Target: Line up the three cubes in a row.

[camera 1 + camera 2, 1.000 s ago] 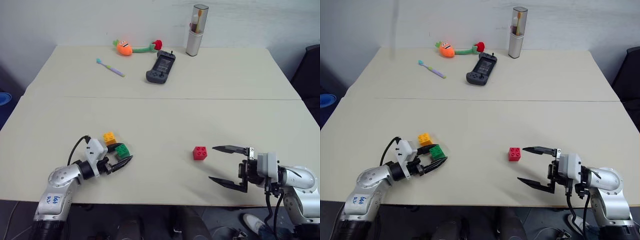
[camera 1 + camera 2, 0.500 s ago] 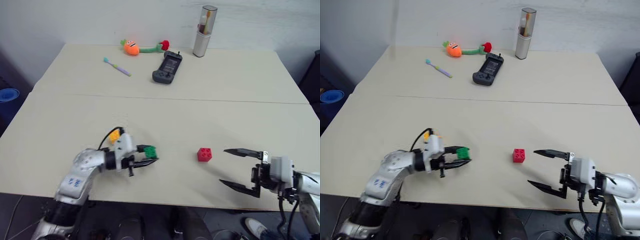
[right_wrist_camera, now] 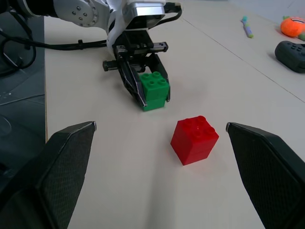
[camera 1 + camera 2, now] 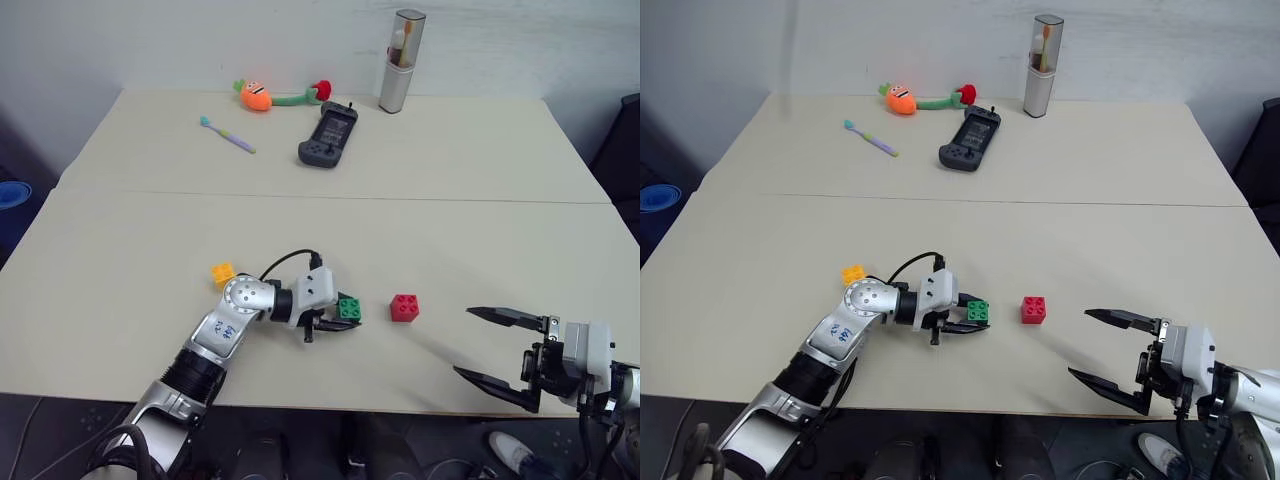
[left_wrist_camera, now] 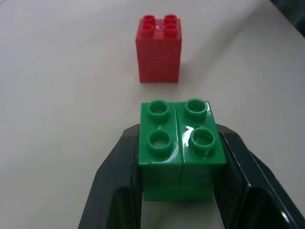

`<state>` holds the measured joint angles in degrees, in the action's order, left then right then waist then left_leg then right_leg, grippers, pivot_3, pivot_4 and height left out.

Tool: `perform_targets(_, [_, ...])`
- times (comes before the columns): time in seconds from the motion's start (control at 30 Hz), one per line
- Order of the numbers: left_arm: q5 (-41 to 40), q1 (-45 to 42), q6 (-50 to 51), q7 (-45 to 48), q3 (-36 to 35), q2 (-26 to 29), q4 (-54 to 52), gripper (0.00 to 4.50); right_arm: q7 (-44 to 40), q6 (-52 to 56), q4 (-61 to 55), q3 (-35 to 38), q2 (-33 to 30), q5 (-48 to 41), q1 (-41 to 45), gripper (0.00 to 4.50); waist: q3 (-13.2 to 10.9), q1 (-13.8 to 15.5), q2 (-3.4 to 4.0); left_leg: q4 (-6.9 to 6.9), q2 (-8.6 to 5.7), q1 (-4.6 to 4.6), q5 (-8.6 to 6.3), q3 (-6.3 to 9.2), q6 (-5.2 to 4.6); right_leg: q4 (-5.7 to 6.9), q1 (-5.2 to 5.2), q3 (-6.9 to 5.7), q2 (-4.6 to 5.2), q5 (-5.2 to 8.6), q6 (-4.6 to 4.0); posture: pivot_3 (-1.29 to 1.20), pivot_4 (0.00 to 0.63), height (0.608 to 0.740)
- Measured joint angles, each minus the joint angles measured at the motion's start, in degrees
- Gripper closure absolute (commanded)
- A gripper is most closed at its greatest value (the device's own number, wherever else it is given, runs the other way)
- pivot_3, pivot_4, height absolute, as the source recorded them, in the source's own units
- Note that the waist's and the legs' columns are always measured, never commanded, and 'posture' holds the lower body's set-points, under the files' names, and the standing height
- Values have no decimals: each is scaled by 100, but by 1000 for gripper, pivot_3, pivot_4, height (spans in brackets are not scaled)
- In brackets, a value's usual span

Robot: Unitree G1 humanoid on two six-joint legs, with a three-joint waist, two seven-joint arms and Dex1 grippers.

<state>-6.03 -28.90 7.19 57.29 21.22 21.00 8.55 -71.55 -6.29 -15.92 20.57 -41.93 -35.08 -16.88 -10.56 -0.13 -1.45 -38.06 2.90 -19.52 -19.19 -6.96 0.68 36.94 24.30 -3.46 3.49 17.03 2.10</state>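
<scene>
Red cube [image 4: 404, 307] as landmark: green cube [image 4: 349, 308] just beside it, narrow gap between. Yellow-orange cube [image 4: 223, 272] well beyond green one. Bare counter [image 4: 420, 230] between red cube and spread fingers [image 4: 500, 316] of right gripper [image 4: 500, 352]. Console [image 4: 325, 134] far behind.

The left arm [image 4: 215, 340] is silver metal with blue handwritten marks, a black cable looping over its white wrist block. Both pincers, left pincer [image 4: 345, 318] and right pincer [image 4: 487, 346], carry tapered black fingers.

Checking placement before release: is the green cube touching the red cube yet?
Apart. The left wrist view shows bare table between the green cube, held in the left gripper, and the red cube.
</scene>
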Motion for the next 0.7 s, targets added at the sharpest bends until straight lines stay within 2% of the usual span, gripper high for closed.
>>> perform_targets(0.1, [3, 21, -50, -5, -8, 25, 0, 2998, 56, -22, -2, 0, 18, 37, -16, 0, 0, 2, 0, 0, -1, 6, 0, 0, -1, 0, -6, 1, 1, 0, 0, 0, 150, 740])
perform_targets(0.17, [2, 21, -84, -11, -13, 25, 16, 2265, 83, -49, -2, 0, 37, 44, -14, 0, 0, 1, 0, 0, -1, 7, 0, 0, -1, 0, -6, 1, 1, 0, 0, 0, 150, 740])
perform_targets(0.4, [48, 166, -253, 79, -96, 195, 22, 124, 89, -101, 4, -37, 86, 70, 76, 0, 0, 2, 0, 0, 0, 6, 0, 1, -2, 0, -6, 1, 2, 0, 0, 0, 150, 740])
perform_targets(0.7, [-758, 944, 53, 229, -1054, 967, -1870, 124, -154, -100, 269, -261, 85, 70, 438, 0, 0, -1, 1, 2, 4, 9, 0, 1, -1, 1, -7, 4, 2, 1, -3, 0, 150, 740])
